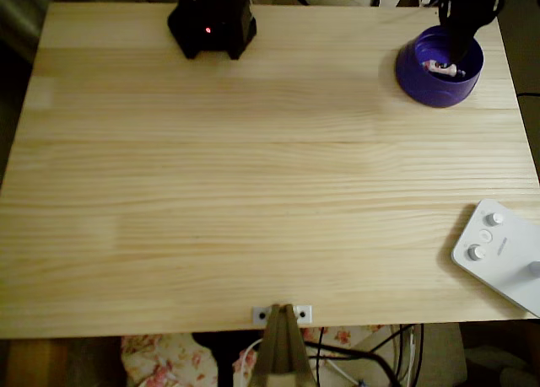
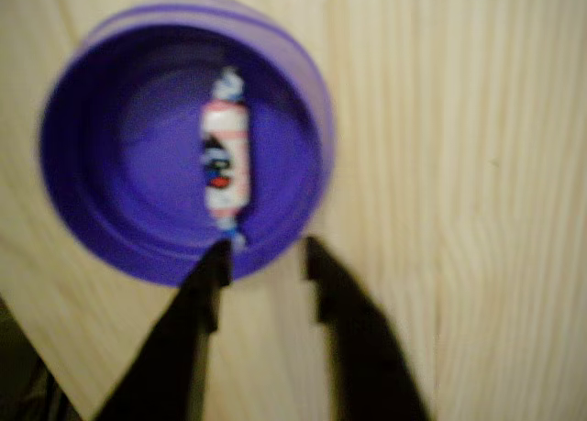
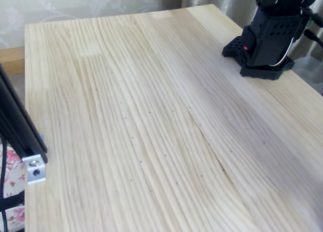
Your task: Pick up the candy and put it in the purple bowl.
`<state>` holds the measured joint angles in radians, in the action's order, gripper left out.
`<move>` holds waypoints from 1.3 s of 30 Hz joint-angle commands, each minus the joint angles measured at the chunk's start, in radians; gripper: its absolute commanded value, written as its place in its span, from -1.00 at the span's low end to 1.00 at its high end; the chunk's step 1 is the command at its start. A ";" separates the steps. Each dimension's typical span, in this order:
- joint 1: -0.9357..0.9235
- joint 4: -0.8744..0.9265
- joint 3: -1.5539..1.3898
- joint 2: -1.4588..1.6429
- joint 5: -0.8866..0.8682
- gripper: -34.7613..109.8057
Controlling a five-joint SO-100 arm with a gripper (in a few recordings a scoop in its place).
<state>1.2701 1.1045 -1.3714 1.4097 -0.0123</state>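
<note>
Two dark jaws (image 2: 266, 256) fill the bottom of the wrist view, parted with bare pale wood showing between them and nothing in their grip; their tips hang just over the near rim of the round, deep purple plastic bowl (image 2: 92, 233). Inside it, on the lighter purple floor, lies the small wrapped candy (image 2: 226, 155), pinkish-white with dark and red marks and twisted ends, stretched lengthwise and apart from the jaws. That it rests loose in the bowl while the jaws stand empty above suggests the drop is made and the task is as good as done. From overhead the bowl (image 1: 415, 77) sits at the far right corner of the light pine bench (image 1: 253, 193), the candy (image 1: 442, 67) a pale fleck inside it, partly under the black arm, which hides the bowl's far rim. A black motor base (image 1: 211, 20) with a red light stands at the far edge, likely placed so the arm reaches the whole bench. At the right edge a white button device (image 1: 502, 252) is cut off by the frame. The wrist picture is soft, so the wrapper's print cannot be read.
</note>
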 commanded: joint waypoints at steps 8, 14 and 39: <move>-0.247 0.106 -0.172 0.436 0.075 -0.53; -0.428 0.124 -0.359 0.646 0.201 -0.53; -1.408 -0.091 -1.272 1.466 0.225 -0.53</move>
<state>-0.0430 1.0431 -2.5894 2.7520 0.1963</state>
